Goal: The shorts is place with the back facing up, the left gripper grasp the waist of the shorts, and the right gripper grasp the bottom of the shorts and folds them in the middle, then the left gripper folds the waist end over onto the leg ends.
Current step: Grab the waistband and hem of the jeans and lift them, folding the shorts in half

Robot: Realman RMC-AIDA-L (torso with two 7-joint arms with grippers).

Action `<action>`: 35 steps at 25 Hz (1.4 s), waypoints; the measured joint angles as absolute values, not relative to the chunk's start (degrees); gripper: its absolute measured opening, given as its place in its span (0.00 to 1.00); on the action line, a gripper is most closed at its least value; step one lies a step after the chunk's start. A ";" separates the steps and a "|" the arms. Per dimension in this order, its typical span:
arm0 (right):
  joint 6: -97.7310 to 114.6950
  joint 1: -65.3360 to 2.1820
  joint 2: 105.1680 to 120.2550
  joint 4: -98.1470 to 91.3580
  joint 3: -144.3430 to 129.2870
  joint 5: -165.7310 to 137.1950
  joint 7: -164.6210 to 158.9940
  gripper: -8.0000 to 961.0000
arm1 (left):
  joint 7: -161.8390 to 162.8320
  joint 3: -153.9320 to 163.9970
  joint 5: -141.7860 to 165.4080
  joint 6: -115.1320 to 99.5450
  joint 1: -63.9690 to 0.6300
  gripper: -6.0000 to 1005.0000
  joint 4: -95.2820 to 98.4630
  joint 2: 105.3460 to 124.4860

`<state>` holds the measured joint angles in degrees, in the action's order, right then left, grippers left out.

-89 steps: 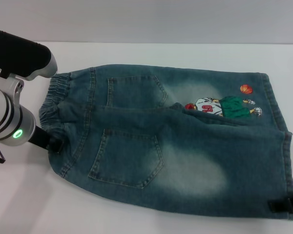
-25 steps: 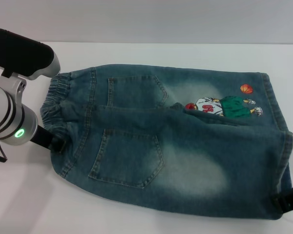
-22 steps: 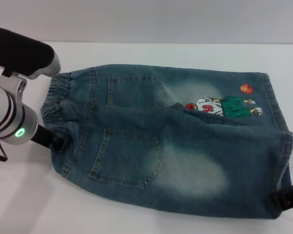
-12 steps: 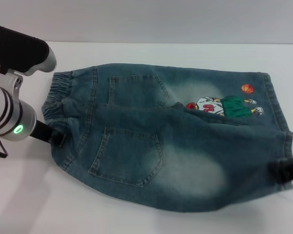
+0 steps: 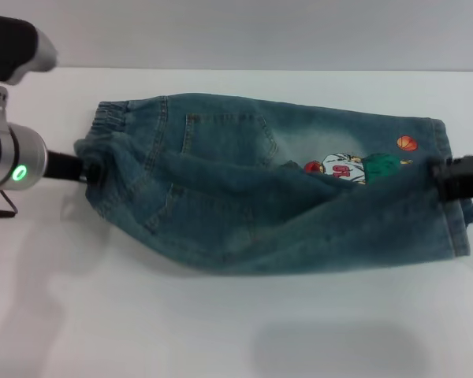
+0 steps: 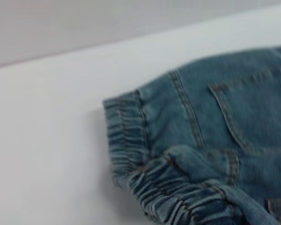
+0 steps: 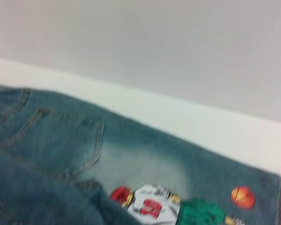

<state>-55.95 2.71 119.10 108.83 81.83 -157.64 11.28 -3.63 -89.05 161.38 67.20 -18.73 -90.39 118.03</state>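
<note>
The blue denim shorts [image 5: 244, 181] lie back up across the white table [image 5: 221, 331], waist to the left, legs to the right. Their near long edge is raised off the table and hangs between the two grippers. At the gathered waist [image 5: 110, 120], my left gripper [image 5: 89, 169] is shut on the near corner. My right gripper [image 5: 443, 175] is shut on the near leg's bottom hem at the far right. The cartoon print [image 5: 351, 167] and orange basketball [image 5: 407, 143] show on the far leg. In the left wrist view the waist [image 6: 126, 140] bunches; in the right wrist view the print [image 7: 152, 204] appears.
The white table runs back to a grey wall [image 5: 236, 31]. A soft shadow [image 5: 331, 346] lies on the tabletop in front of the shorts.
Both grippers have lifted the near edge of the shorts and carried it toward the far side. The near pocket and leg now sag over the middle, and the garment looks narrower.
</note>
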 joint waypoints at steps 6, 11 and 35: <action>-45.85 3.83 119.25 105.59 82.09 -158.03 12.57 0.01 | -3.15 -92.50 158.36 57.64 -16.79 0.23 -90.75 118.05; -36.36 6.33 119.45 104.95 82.50 -158.53 13.76 0.01 | -3.15 -95.06 157.06 52.27 -16.41 0.23 -89.66 118.06; -18.26 8.65 119.67 95.48 80.26 -155.85 13.42 0.01 | -4.62 -95.08 151.86 36.31 -19.65 0.22 -79.22 117.97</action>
<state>-18.26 8.65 119.67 95.48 80.26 -155.85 13.42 -4.62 -95.08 151.86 36.31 -19.65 -79.22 117.97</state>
